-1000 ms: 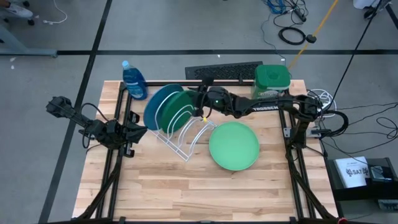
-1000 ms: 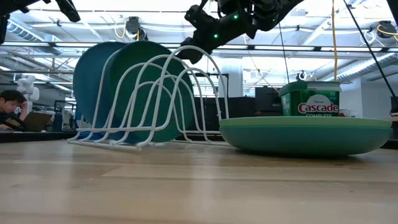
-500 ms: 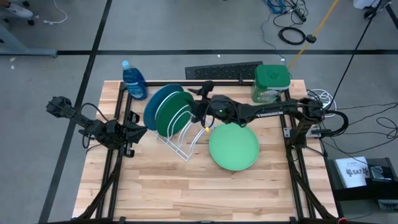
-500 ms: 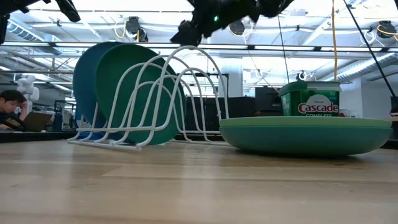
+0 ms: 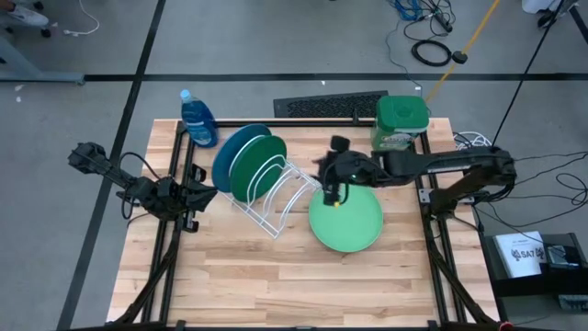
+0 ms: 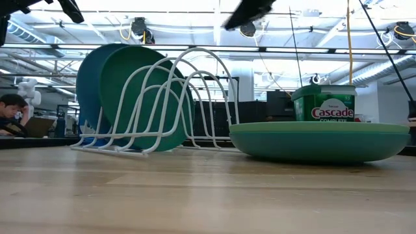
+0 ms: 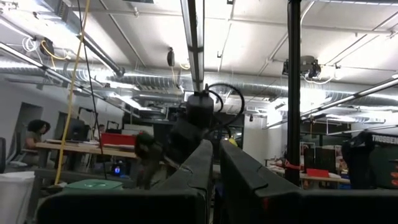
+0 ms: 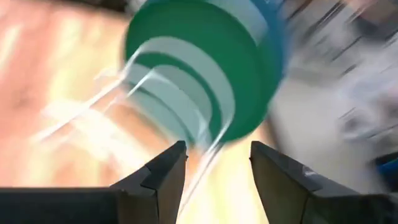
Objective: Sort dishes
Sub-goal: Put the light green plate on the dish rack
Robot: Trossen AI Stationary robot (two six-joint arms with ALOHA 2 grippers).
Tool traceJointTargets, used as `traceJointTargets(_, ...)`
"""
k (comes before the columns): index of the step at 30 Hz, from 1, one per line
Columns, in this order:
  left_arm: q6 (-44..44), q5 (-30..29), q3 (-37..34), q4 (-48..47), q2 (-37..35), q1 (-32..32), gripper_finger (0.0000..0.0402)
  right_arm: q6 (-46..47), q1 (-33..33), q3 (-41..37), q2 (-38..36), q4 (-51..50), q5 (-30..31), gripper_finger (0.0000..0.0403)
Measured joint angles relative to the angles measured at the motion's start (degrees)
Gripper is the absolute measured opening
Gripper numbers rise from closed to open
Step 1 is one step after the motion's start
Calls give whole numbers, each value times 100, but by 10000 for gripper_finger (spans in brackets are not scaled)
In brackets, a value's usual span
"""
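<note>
The right gripper (image 5: 334,187) is held empty with fingers apart above the light green plate (image 5: 346,217), probably for grasping it; the rack (image 5: 276,198) is beside it.

Both arms are dark, near-black, built of slim tubular links joined by bulkier rounded joint housings. The right arm (image 5: 432,165) carries white lettering along its long forearm link, too small to read, and a small yellow spot shows just behind its jaws. Thin black cables loop beside the left arm (image 5: 119,179) near its joints. The right gripper (image 8: 214,171) has 2 flat, dark grey fingers with angled, chamfered inner faces. The left gripper (image 7: 214,163) has 2 matching dark, wedge-shaped fingers.
</note>
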Motion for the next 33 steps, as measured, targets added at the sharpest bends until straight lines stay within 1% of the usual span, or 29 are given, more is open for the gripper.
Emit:
traceJointTargets(3,-1,-3,0,-2,0,-1,31,920,38,0,-124,-1019,-672,172)
traceJointTargets(5,-1,-12,0,-21,0,1,31,1299,104,-3,-115,-1480,-1043,173)
traceJointTargets(9,-1,-19,0,-37,0,1,31,1598,234,-4,10,-2218,-1095,173)
traceJointTargets(11,-1,-21,0,-44,0,1,31,1590,228,-55,103,-2361,-1083,173)
traceJointTargets(13,-9,-21,0,-42,-2,1,31,1435,171,-255,116,-2230,-1104,173)
traceJointTargets(16,-16,-21,0,-42,0,0,31,1217,-42,-679,111,-1749,-1253,173)
traceJointTargets(20,-16,-23,0,-42,0,1,31,987,-510,-1289,111,-1177,-1651,174)
traceJointTargets(22,-16,-23,0,-41,-2,0,31,870,-774,-1560,111,-967,-1736,174)
traceJointTargets(25,-14,-23,0,-50,0,1,31,661,-1172,-1792,110,-873,-1781,174)
traceJointTargets(30,-12,-25,0,-55,-2,1,31,345,-1795,-2041,111,-605,-2257,174)
traceJointTargets(33,-12,-25,0,-65,0,1,31,178,-2077,-2108,111,-636,-2454,174)
